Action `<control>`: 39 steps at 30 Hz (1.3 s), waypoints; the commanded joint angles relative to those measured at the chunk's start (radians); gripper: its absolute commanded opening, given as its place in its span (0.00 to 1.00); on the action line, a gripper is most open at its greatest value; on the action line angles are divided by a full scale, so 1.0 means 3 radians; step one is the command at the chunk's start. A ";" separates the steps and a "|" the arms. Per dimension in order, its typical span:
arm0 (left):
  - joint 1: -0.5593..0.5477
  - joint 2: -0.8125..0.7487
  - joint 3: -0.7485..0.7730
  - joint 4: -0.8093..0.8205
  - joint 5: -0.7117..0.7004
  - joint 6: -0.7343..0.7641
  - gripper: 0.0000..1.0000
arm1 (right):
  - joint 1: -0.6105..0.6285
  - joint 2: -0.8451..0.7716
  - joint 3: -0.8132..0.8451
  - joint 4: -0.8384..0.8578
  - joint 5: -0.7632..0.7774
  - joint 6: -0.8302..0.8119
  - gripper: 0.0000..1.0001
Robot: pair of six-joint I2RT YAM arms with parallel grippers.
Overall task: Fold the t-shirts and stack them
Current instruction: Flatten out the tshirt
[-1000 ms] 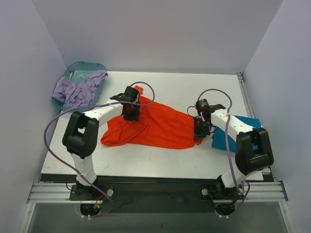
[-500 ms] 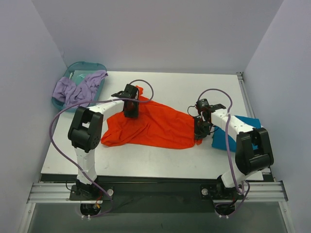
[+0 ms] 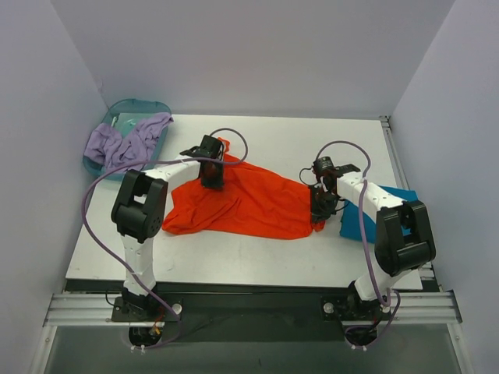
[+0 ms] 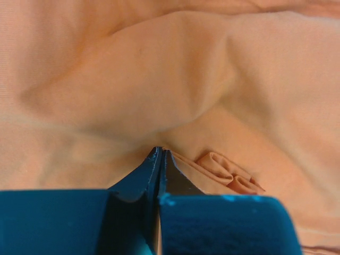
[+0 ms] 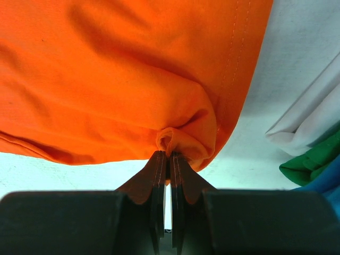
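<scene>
Closing within the last second, the left gripper [image 4: 159, 154] had its jaws together on a pucker at the far-left part of the orange-red t-shirt [image 3: 249, 204], which lay spread out. The right gripper [image 5: 169, 155] was clamped on the shirt's right end. Both pinches likely anchored opposite ends for a fold. Both arms reached forward, wrists angled down onto the shirt.

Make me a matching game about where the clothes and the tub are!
1. orange t-shirt
2. lilac cloth
3. blue t-shirt
4. teal basin

a. back left corner of the table
b. folded, at the right edge
c. spread across the middle
d. draped over the teal basin

Pairs: 1-c, 2-d, 3-b, 4-a
</scene>
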 commanded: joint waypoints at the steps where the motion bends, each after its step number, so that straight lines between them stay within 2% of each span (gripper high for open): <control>1: 0.0019 0.0044 0.0122 0.0105 0.0126 0.0012 0.00 | -0.0035 0.0011 0.0141 -0.0145 0.0017 -0.0032 0.00; 5: 0.0080 -0.0048 0.0147 0.0115 0.0198 -0.0064 0.00 | -0.0050 -0.0019 0.0223 -0.0196 0.0038 -0.0022 0.00; 11: 0.0248 -0.0589 0.0096 0.0110 0.0208 -0.0166 0.00 | -0.0127 -0.0162 0.0473 -0.0405 0.0165 -0.0027 0.00; 19: 0.0468 -0.1300 -0.0261 0.0095 0.0433 -0.0381 0.00 | -0.0163 -0.0214 0.0883 -0.0651 0.0252 -0.0073 0.00; 24: 0.0714 -0.1872 -0.0374 0.0074 0.0224 -0.0361 0.00 | -0.0163 -0.0285 0.1143 -0.0804 0.0360 -0.0159 0.00; 32: 0.1373 -0.2445 0.0121 0.0263 -0.0104 -0.0167 0.00 | -0.0168 -0.0423 0.1660 -0.1111 0.0998 -0.0481 0.00; 39: 0.1542 -0.2650 0.0627 0.0800 -0.0068 -0.0172 0.00 | -0.0163 -0.0673 0.2334 -0.1168 0.1249 -0.0635 0.00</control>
